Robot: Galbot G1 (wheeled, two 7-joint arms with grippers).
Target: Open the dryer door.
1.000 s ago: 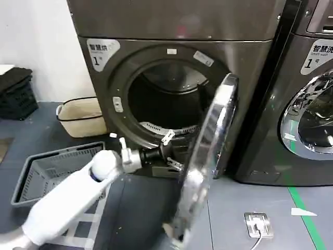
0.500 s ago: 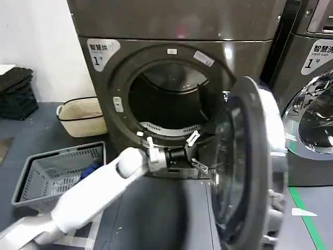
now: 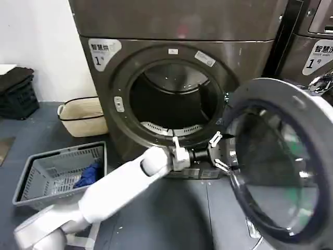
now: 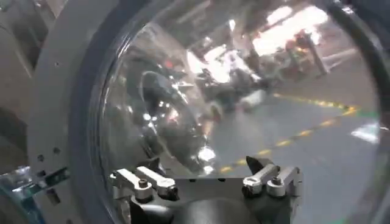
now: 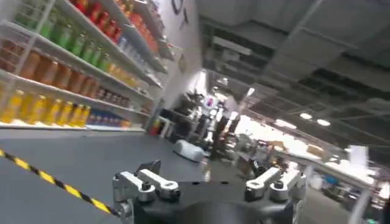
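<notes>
Open wide at the right of the head view: the dryer door [image 3: 281,161], chrome rim and dark glass bowl turned toward the camera and hanging off the right edge of the dryer [image 3: 171,26], well clear of the round drum opening [image 3: 174,101] at frame centre. Reaching in from the lower left on a long white arm, the left gripper [image 3: 216,152], set just beside the door's inner rim near the lower right of the drum mouth, fingers [image 3: 215,138] spread and pinching nothing. Seemingly placed there to push against the inside of the door rather than to grasp it, and so to carry it further round on its hinge; cannot tell whether metal is actually touching the rim. From the left wrist camera, the same left gripper [image 4: 207,182] splayed close before the bulging glass, reflections of the room swimming across it. Off duty and aimed elsewhere, the right gripper [image 5: 207,182], fingers likewise spread on empty air, facing stocked store shelves [image 5: 67,55] rather than the machine. Left where laundry would land, a grey basket [image 3: 57,172] holding a blue cloth [image 3: 88,174] at lower left, a beige bag [image 3: 83,117] behind it against the wall. At upper right, the second grey machine [image 3: 312,47], untouched. Judging by the exposed drum, the job essentially done, with only a risk of the door drifting back.
</notes>
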